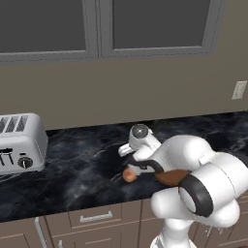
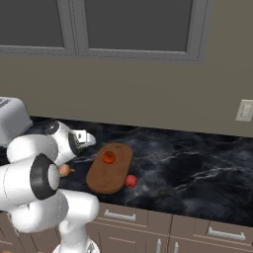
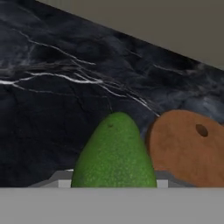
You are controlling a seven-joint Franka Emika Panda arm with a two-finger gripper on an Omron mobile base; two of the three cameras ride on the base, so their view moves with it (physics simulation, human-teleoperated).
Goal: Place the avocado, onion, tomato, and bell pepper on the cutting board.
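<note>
Avocado (image 3: 114, 153) pebbly, matt; cutting board (image 3: 188, 146) wood; counter (image 3: 52, 87) prob. glossy marble.

Green avocado (image 3: 114, 153) (pointed end up) fills the hand view's foreground beside the brown cutting board (image 3: 188, 146).

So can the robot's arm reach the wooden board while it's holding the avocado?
Probably yes. The tool is shut on the avocado, and the cutting board lies close beside it on the counter, nothing between. The tomato on it leaves bare room.
</note>
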